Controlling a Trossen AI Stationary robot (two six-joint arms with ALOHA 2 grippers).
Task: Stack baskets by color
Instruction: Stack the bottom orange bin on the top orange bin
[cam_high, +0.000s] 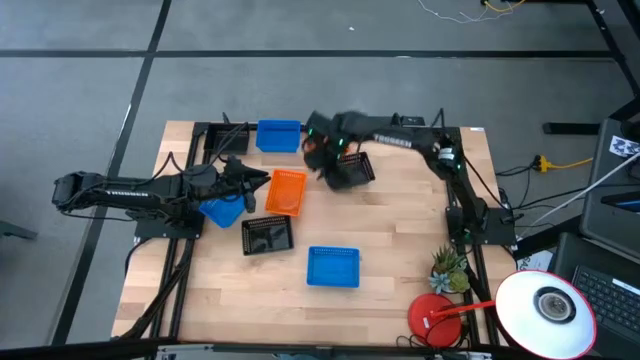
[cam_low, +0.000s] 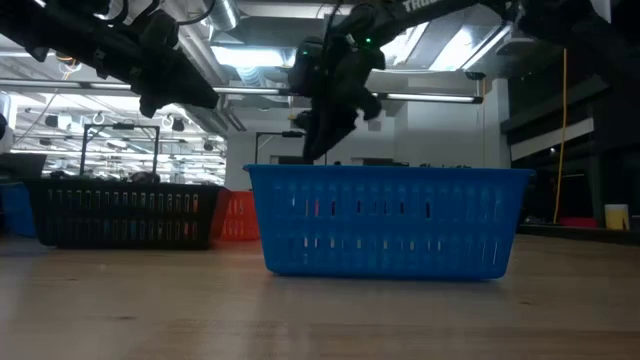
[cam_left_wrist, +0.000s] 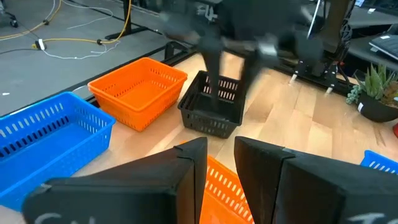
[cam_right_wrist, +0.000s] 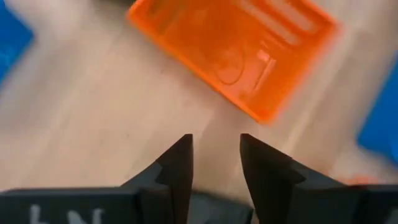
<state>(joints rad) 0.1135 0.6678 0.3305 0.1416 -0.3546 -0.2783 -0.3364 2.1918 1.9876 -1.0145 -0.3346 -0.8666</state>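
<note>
The right gripper (cam_high: 325, 155), fingers narrowly parted, is empty near a black basket (cam_high: 352, 168) at twelve o'clock; swing it squarely over a basket (cam_high: 267, 236) before lowering. The left gripper (cam_high: 252, 183), at nine o'clock, holds nothing. The orange basket (cam_high: 286, 191) and blue baskets (cam_high: 332, 267) look empty.

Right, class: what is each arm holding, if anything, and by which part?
The left gripper holds nothing. The right gripper is near the black basket's rim; it holds nothing.
</note>
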